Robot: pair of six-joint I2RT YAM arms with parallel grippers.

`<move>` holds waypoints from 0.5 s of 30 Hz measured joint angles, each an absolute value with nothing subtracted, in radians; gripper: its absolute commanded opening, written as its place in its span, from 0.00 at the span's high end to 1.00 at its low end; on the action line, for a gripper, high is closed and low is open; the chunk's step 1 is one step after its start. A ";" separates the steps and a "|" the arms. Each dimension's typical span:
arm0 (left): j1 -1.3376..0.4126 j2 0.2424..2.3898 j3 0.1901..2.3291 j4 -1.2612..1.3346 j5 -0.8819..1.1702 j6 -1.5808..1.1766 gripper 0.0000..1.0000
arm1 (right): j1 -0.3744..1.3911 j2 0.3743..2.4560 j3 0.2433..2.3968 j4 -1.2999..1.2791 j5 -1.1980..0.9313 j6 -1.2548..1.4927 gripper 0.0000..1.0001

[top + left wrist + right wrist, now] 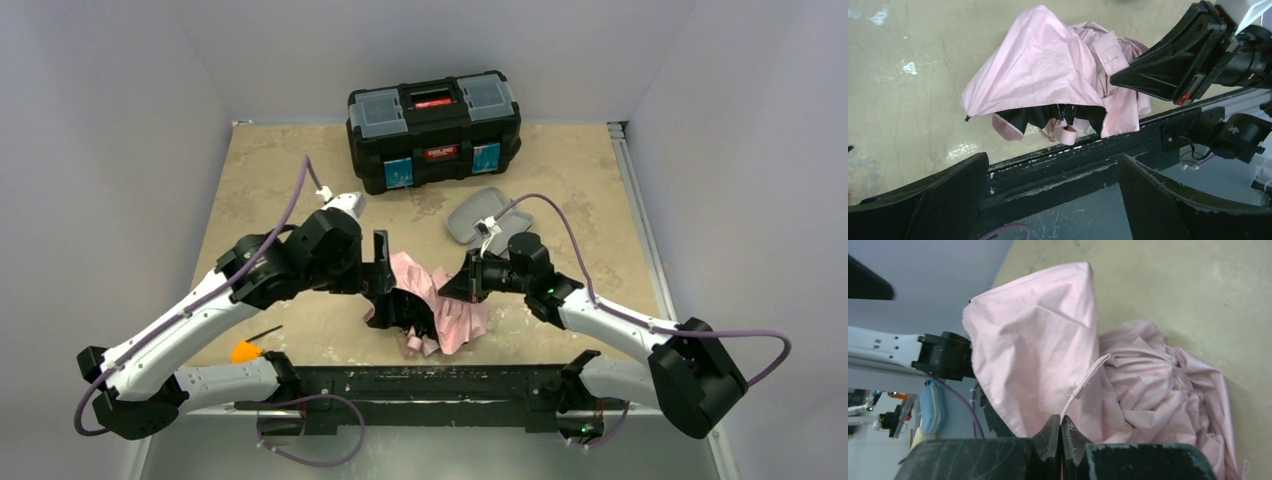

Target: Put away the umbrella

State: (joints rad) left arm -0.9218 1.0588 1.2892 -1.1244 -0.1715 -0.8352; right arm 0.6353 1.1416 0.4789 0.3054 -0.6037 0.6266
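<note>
Tan tabletop (260, 180): umbrella (1048, 65) between my claws, left gripper (385, 280) gaping beside it, right gripper (1061, 432) clamped on its fabric (strap edge).

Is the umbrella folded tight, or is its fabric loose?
Loose. The umbrella is collapsed but not rolled: its pink fabric lies crumpled and spread, with black underside showing.

Two white arms (190, 318) with black joints, black hands (390, 280) (447, 290) and purple cables (290, 205).

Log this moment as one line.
left end effector: open, off umbrella | right end effector: shut on umbrella fabric | umbrella: crumpled on table | toolbox: closed
</note>
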 measured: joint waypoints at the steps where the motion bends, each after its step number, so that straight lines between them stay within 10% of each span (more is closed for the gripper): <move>1: -0.922 1.055 1.311 -1.145 -0.189 -0.851 0.05 | 0.634 1.151 0.474 0.297 -0.591 0.627 1.00; 7: -0.919 0.969 1.169 -1.199 -0.305 -0.992 0.36 | 0.633 1.179 0.463 0.231 -0.519 0.604 1.00; 15: -0.914 1.132 0.889 -0.884 -0.286 -1.016 0.40 | 0.633 1.196 0.375 0.190 -0.470 0.613 1.00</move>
